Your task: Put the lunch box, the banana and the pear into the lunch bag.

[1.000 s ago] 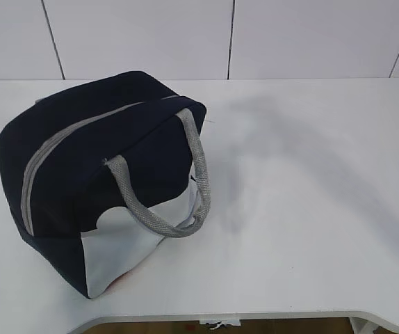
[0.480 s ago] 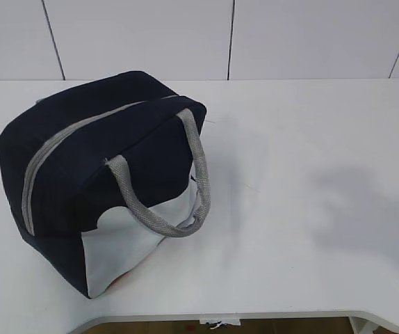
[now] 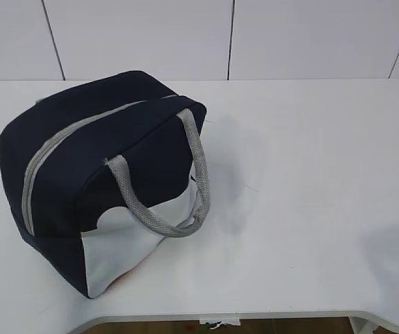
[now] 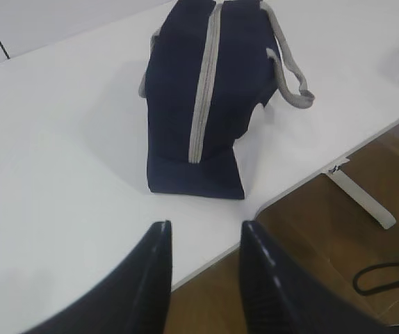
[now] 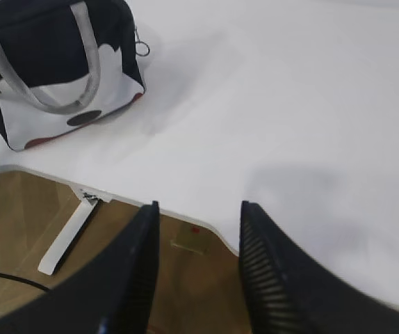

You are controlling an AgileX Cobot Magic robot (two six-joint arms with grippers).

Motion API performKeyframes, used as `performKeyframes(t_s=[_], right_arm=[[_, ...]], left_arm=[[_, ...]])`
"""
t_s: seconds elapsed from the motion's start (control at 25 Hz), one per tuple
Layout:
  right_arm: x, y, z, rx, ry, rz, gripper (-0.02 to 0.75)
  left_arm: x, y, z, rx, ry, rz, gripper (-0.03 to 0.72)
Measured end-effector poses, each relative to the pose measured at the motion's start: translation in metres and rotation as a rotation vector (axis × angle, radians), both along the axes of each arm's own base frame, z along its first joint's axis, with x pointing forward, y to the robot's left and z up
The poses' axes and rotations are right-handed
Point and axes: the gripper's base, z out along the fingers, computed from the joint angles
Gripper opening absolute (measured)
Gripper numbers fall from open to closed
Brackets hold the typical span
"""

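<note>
Lunch bag count: one lunch bag (image 3: 95,181), navy fabric with a white lower side panel, standing on the white table (image 3: 311,181).
Zipper: one grey zipper (image 4: 203,90) runs along the top of the bag; it appears closed along the visible length.
Handles: two grey woven handles; one handle (image 3: 178,181) hangs over the white panel, the other shows only partly on the far side in the left wrist view.
Ring pull: one metal ring pull (image 5: 142,47) at the bag's end, seen in the right wrist view.
Lunch box, banana, pear: count zero in view in any picture.
Left gripper (image 4: 203,233): two dark fingers, jaws parted with a clear gap, holding nothing; poised near the table edge.
Bag relative to left jaws: straight ahead of the gap, apart from the fingertips, its zippered end facing them.
Right gripper (image 5: 199,212): two dark fingers, jaws parted, holding nothing; fingertips over the table's front edge.
Bag relative to right jaws: ahead and well off to the left of the gap, well apart.
Floor: wooden floor (image 5: 19,223) visible below both grippers; one white table leg (image 5: 64,236) in the right wrist view.
</note>
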Motion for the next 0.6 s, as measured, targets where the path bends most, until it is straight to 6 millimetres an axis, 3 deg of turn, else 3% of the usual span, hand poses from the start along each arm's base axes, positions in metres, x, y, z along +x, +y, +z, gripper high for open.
performKeyframes(t_s=[0.24, 0.32, 0.36, 0.4, 0.6], right_arm=[[0.010, 0.004, -0.045, -0.053, 0.019, 0.025, 0.310], [0.013, 0.006, -0.060, -0.060, 0.012, 0.030, 0.310], [0.014, 0.006, -0.063, -0.060, 0.005, 0.030, 0.310], [0.015, 0.007, -0.067, -0.059, 0.001, 0.030, 0.310], [0.016, 0.007, -0.075, -0.073, 0.006, 0.032, 0.310]], left_arm=[[-0.004, 0.002, -0.036, 0.036, 0.008, -0.019, 0.237], [-0.004, 0.002, -0.036, 0.036, 0.008, -0.019, 0.237], [-0.003, 0.001, -0.054, 0.051, 0.014, -0.028, 0.237], [0.000, 0.000, -0.059, 0.060, 0.034, -0.028, 0.237], [-0.005, 0.002, -0.062, 0.033, -0.030, -0.027, 0.237]])
